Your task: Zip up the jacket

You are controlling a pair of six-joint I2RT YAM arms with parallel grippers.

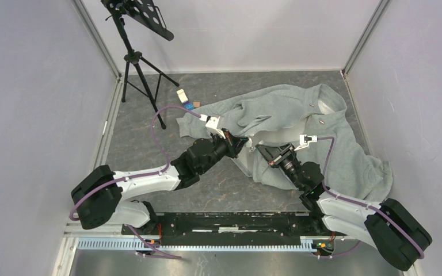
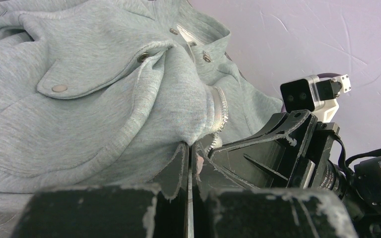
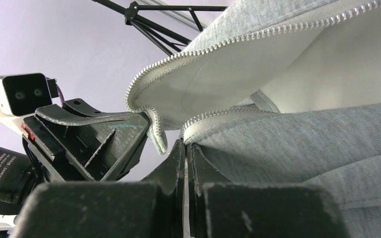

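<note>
- Table (image 1: 148, 158), grey and mottled, lies under the jacket and reaches past it on the left and near sides.
- The jacket (image 1: 322, 144), light grey-green fleece, lies rumpled and open on the table's right half, with its collar toward the far wall and its pale lining showing along the front opening.
- Black music stand (image 1: 136, 57) on a tripod stands well apart from the jacket, beyond its left sleeve, in the far left corner.
- Left gripper (image 1: 243, 142) is at the jacket's near front edge, its fingers (image 2: 181, 158) pressed together on a fold of fleece at the lower end of one zipper side.
- Right gripper (image 1: 260, 148) sits just beside it at the same edge, its fingers (image 3: 176, 158) closed narrow on the other front edge, where the teeth run down to the tips.
- The zipper (image 3: 258, 33) is undone; its two toothed edges spread apart above the grippers.
- Metal snaps (image 2: 59, 88) dot the jacket's pocket flap and collar.
- A small white block (image 1: 182, 95) and a blue one (image 1: 189, 106) lie just beyond the jacket's left sleeve.
</note>
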